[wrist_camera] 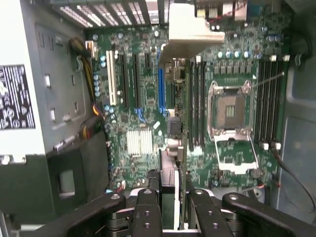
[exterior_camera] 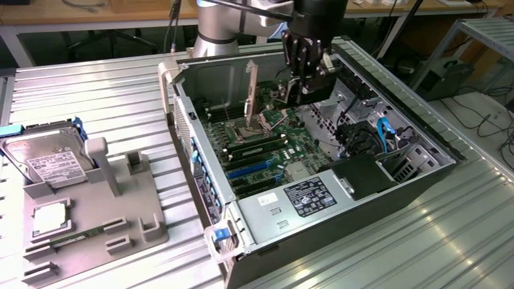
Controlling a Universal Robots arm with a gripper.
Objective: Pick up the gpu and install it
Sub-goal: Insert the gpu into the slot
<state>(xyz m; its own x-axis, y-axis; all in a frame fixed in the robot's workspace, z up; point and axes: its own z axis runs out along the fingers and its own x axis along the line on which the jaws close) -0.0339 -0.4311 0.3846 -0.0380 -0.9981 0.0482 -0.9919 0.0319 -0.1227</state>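
Observation:
My gripper (exterior_camera: 304, 90) hangs inside the open computer case (exterior_camera: 418, 135), above the motherboard (exterior_camera: 269, 150). It is shut on the gpu (wrist_camera: 171, 170), a green card seen edge-on between the black fingers (wrist_camera: 146, 205). The card's silver end bracket (wrist_camera: 190, 32) points toward the rear wall of the case. In the exterior view the bracket (exterior_camera: 250, 87) stands upright to the left of the gripper, raised above the board. The card runs to one side of the blue expansion slot (wrist_camera: 160, 86) and is apart from it.
On the motherboard are an open CPU socket (wrist_camera: 232, 111) and empty memory slots (wrist_camera: 195, 106). The power supply (exterior_camera: 309, 195) sits at the case's near side and blue cables at its right end in the exterior view. A grey fixture (exterior_camera: 96, 211) at the exterior view's left holds a hard drive (exterior_camera: 48, 159) and a memory stick (exterior_camera: 80, 236).

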